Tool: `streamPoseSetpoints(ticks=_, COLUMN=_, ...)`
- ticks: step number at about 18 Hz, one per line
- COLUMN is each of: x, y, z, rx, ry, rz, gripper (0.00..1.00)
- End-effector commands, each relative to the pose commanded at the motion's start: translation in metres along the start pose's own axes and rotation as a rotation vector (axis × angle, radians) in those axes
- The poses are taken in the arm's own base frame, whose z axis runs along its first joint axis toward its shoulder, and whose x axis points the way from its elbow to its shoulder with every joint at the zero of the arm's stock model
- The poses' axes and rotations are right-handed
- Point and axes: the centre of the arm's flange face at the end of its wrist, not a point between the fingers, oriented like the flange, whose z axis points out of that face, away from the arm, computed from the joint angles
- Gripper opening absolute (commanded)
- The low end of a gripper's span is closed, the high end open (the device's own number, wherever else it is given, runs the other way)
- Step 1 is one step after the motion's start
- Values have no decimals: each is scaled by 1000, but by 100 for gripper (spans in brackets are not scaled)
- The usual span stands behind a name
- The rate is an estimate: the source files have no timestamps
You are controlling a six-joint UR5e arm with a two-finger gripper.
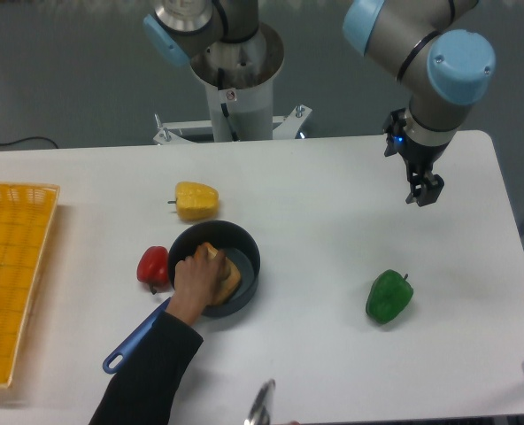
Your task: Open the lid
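The lid (260, 405) shows only as a thin, edge-on sliver of glass and metal rim at the bottom edge of the view, off the pan and far from the arm. The dark saucepan (244, 243) with its blue handle (136, 338) stands uncovered at centre-left. A person's hand (194, 276) reaches into it, resting on an orange-brown item (227, 270). My gripper (423, 194) hangs over the table's right rear, well away from pan and lid, holding nothing. Its fingers stand wide apart, so it is open.
A yellow pepper (196, 200) lies behind the pan and a red pepper (152, 266) touches its left side. A green pepper (389, 297) sits at the right front. A yellow basket (14, 274) fills the left edge. The person's dark sleeve (147, 376) crosses the front.
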Motion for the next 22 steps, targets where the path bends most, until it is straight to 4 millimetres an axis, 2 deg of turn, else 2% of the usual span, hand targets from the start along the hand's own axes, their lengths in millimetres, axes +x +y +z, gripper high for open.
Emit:
streamPoseSetpoints(ticks=8, x=4, y=0, z=-1, rx=-1, ry=-3, rz=-8, gripper=100)
streamPoseSetpoints(ticks=13, x=5, y=-6, z=-4, rx=-4, ry=-7, rz=-5, gripper=100)
streamPoseSetpoints(ticks=22, x=6, y=-6, z=4, rx=52, ry=-17, rz=-17, gripper=100)
